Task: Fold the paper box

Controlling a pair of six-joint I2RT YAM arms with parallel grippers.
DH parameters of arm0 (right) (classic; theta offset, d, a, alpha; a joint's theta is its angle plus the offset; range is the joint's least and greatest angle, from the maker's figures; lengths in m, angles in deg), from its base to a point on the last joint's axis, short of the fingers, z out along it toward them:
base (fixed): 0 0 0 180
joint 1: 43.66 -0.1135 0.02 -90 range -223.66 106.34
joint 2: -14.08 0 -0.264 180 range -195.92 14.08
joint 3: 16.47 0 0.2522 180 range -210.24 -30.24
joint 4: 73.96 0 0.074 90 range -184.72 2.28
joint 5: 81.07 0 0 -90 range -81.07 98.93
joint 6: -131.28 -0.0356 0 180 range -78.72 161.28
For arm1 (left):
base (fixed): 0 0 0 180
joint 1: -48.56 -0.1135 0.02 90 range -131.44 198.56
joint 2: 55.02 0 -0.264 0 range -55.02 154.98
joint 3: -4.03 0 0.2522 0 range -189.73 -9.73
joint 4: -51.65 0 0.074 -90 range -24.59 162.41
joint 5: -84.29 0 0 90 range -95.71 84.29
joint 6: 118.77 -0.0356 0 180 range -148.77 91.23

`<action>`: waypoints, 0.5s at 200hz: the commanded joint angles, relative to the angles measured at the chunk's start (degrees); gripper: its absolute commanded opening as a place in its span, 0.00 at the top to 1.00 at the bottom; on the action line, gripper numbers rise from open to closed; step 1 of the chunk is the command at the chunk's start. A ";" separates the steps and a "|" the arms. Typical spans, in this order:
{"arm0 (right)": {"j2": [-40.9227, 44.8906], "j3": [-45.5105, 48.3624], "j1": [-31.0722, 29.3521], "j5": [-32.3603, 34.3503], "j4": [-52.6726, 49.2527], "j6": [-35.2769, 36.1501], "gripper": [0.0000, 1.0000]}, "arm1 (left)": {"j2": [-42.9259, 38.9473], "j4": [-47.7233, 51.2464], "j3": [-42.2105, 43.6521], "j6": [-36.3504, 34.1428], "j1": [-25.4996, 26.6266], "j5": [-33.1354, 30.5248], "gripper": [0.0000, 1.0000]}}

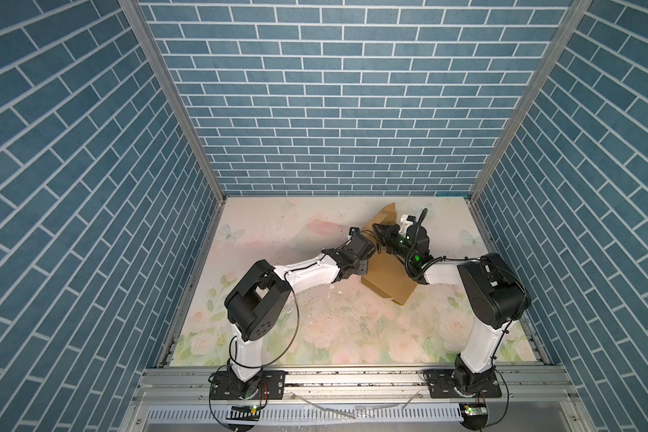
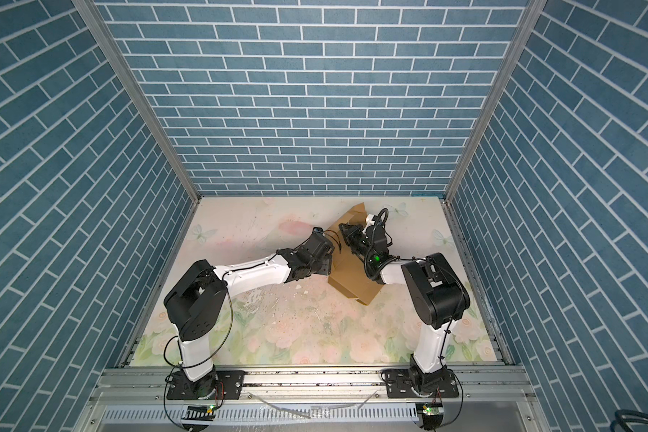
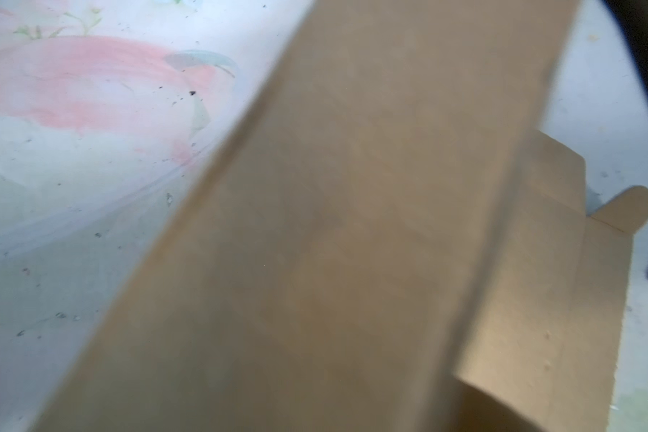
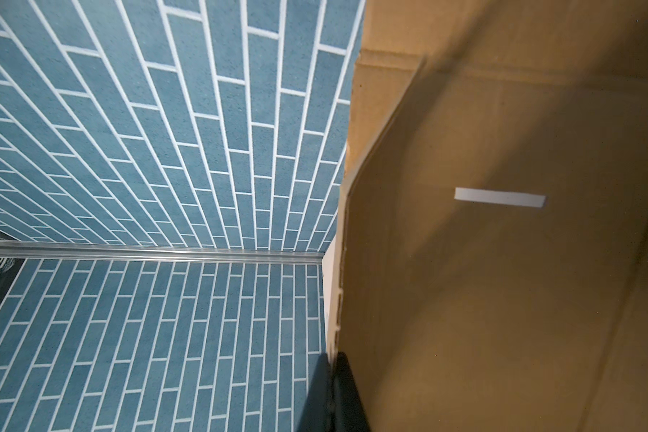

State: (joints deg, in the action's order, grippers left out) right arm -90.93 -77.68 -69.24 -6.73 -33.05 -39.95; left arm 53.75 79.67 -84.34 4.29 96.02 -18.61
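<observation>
Two robot arms rise from the bottom edge of both top views and bend inward over a floral-printed table (image 1: 315, 329). Just right of centre lies the paper box (image 1: 388, 278), a brown cardboard mailer, partly folded, with one panel standing up toward the upper part of the frame.

The left gripper (image 1: 370, 250) is at the box's left side. Its wrist view shows blurred cardboard and the floral table, but whether its claw is released or clenched cannot be told. The right gripper (image 1: 378, 229) is clenched on the thin edge of the raised panel. Behind stands a blue brick-patterned wall (image 1: 333, 112).

Likely risks:
- The narrow pinch could slip, letting the panel spring back.
- A sideways push from the left could slide the light box instead of creasing it.
- The closely spaced grippers could collide.
</observation>
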 commanded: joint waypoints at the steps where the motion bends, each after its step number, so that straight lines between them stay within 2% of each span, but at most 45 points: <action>1: 2.54 3.13 -0.04 -0.64 3.31 -1.91 1.00 | 1.13 3.67 -2.21 0.90 0.87 -4.68 0.40; 26: 3.60 6.17 0.40 -0.16 4.84 -2.31 1.00 | 1.88 4.88 -3.05 2.03 1.47 -6.32 0.40; 100: 5.34 10.59 0.80 0.52 7.06 -2.84 1.00 | 5.37 8.90 -6.45 4.18 3.07 -10.26 0.50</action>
State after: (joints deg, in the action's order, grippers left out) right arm -86.82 -68.96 -68.24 -5.88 -26.69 -41.44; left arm 57.05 85.46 -89.56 6.98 98.69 -26.33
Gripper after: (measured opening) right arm 0.049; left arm 0.518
